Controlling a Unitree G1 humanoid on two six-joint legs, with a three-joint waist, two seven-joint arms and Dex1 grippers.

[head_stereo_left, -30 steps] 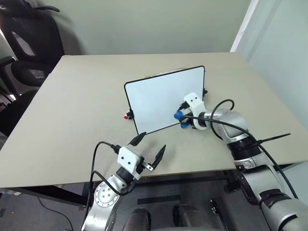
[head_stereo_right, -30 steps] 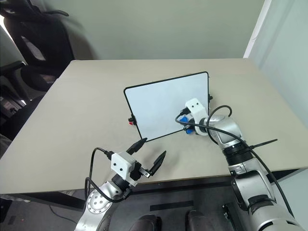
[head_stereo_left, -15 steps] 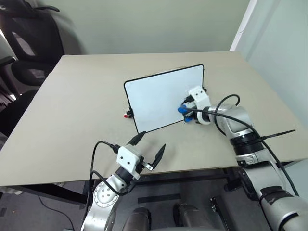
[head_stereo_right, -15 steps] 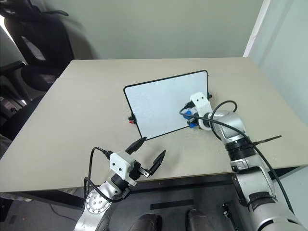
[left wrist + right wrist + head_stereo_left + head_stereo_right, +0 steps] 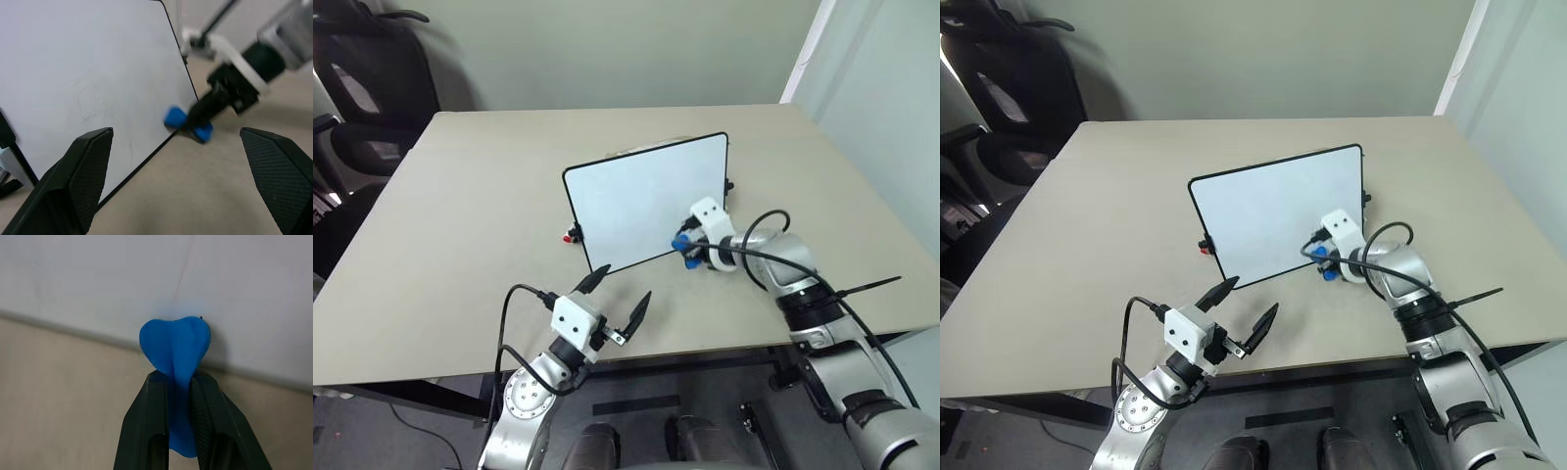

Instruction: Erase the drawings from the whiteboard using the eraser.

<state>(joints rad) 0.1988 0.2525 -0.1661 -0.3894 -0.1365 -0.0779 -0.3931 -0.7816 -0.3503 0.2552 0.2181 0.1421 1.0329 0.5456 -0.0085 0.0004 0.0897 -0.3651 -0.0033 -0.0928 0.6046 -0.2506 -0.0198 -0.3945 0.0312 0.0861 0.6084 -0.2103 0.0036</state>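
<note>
The whiteboard point(image 5: 641, 201) stands tilted near the middle of the table point(image 5: 460, 215), a white face in a thin black frame. No drawings show on it; I see just faint grey smears point(image 5: 88, 115). The blue eraser point(image 5: 175, 341) presses against the board's lower right edge, beside the frame, and also appears as the blue eraser point(image 5: 681, 242). My right gripper point(image 5: 179, 378) is shut on it, its fingers pinching the block's back. My left gripper point(image 5: 622, 291) hovers open and empty over the table's near edge, pointing at the board.
A small red knob point(image 5: 572, 236) sticks out at the board's left side. A black office chair point(image 5: 372, 88) stands beyond the table's far left corner. The table's near edge point(image 5: 705, 348) runs under both arms. Bare tabletop lies left of the board.
Half a second ago my right gripper held the eraser higher along the board's right side. It has slid back down to the lower right edge.
</note>
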